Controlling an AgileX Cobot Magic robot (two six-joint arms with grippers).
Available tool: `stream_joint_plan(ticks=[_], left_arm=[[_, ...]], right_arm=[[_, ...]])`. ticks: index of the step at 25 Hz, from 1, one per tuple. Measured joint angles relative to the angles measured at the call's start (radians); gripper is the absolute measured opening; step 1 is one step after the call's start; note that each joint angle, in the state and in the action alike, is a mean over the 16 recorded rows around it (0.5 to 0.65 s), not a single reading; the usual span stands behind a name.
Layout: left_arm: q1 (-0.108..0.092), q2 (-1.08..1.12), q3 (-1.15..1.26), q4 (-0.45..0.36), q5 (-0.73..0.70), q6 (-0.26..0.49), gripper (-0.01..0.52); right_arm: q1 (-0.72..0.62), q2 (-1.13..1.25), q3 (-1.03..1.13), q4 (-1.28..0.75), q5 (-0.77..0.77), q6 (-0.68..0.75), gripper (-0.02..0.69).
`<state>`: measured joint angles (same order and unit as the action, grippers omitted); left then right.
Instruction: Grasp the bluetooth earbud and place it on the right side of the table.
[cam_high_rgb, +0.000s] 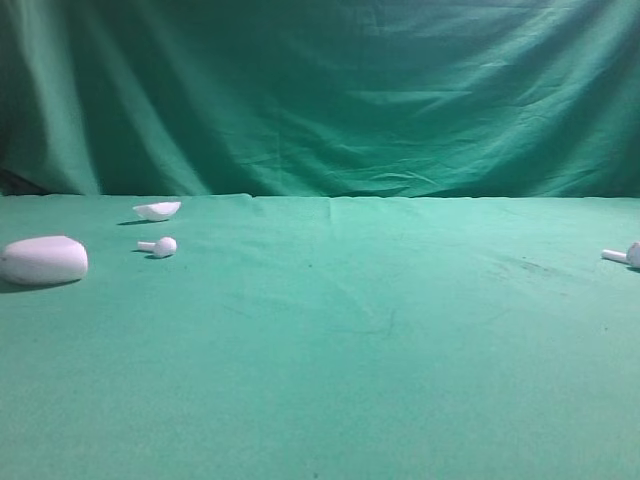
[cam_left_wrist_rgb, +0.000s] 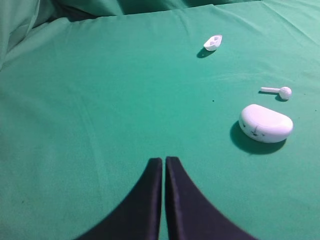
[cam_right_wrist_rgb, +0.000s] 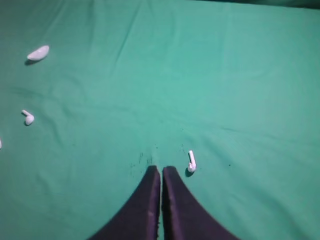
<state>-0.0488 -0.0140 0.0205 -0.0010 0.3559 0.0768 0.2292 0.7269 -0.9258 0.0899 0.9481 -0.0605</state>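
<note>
1. Left gripper (cam_left_wrist_rgb: 163, 161) is up over bare green cloth — its two dark fingers pressed together, nothing between them.
2. Right gripper (cam_right_wrist_rgb: 161, 170) is the same: fingers closed tip to tip, holding nothing, hanging above the desk (cam_high_rgb: 380, 380).
3. There's a bluetooth earbud (cam_right_wrist_rgb: 191, 162) lying flat on the cloth just beside my right fingertips, to their right, stem pointing away from me. It is not touching the gripper.
4. In the exterior high view that same earbud (cam_high_rgb: 625, 255) sits at the far right edge of the desk, partly cut off by the frame, stem pointing left.
5. Over on the left side lies the second earbud (cam_high_rgb: 160, 246), stem to the left, bulb to the right; my left wrist camera catches it too (cam_left_wrist_rgb: 278, 91).
6. Near it, toward the left edge, rests the white pebble-shaped case (cam_high_rgb: 43, 260) — closed, and well apart from my left gripper.
7. Behind the second earbud, closer to the green backdrop (cam_high_rgb: 330, 90), sits a shallow white shell (cam_high_rgb: 158, 210), hollow side up in the left wrist view.
</note>
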Motion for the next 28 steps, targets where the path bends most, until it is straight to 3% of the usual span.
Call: stream_joint_plan(ticks=[12, 20, 28], left_arm=[[0.0, 0.0, 0.0, 0.0, 0.0, 0.0, 0.0], [0.0, 0.0, 0.0, 0.0, 0.0, 0.0, 0.0], [0.0, 0.0, 0.0, 0.0, 0.0, 0.0, 0.0]], right_arm=[[0.0, -0.512, 0.204, 0.025, -0.01, -0.014, 0.0], [0.0, -0.6, 0.244, 0.025, -0.043, -0.014, 0.0], [-0.015, -0.651, 0.413, -0.041, -0.253, -0.004, 0.0]])
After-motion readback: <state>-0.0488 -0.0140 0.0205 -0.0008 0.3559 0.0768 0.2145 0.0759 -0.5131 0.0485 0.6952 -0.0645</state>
